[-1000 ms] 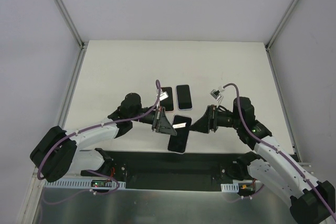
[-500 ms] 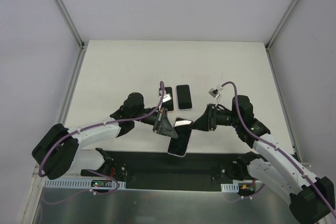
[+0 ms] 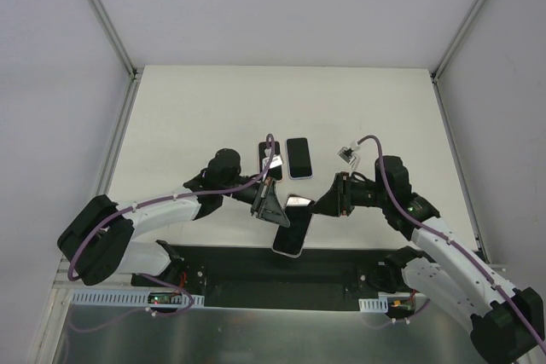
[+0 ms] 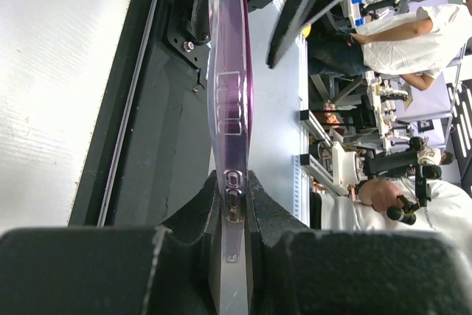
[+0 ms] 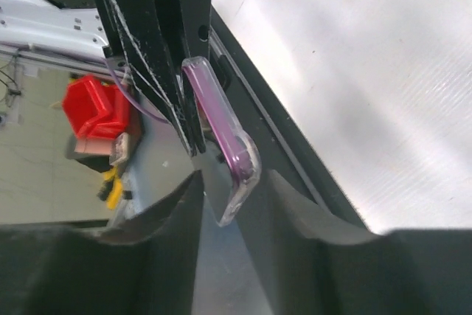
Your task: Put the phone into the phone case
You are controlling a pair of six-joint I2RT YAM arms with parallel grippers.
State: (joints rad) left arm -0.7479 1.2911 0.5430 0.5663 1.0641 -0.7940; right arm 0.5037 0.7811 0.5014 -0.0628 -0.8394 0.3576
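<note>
The case (image 3: 293, 228) hangs in the air between the two arms, over the near edge of the table (image 3: 188, 117). Both wrist views show it only from the side: a clear shell with a purple rim. From above its face looks dark, and I cannot tell if a phone is inside. Part of the case's left long side is hidden by the left gripper (image 3: 270, 205).

The left gripper (image 4: 232, 182) pinches that side tight, with both fingers pressed on it. The right gripper (image 5: 234, 176) reaches in from the other side. Its fingers are close around one corner, but I cannot tell if they squeeze it.

Both arms stretch low toward the middle.

Two phones lie just behind. The left phone (image 3: 268, 158) is partly covered by a cable, and the right phone (image 3: 299, 158) is in full view.
</note>
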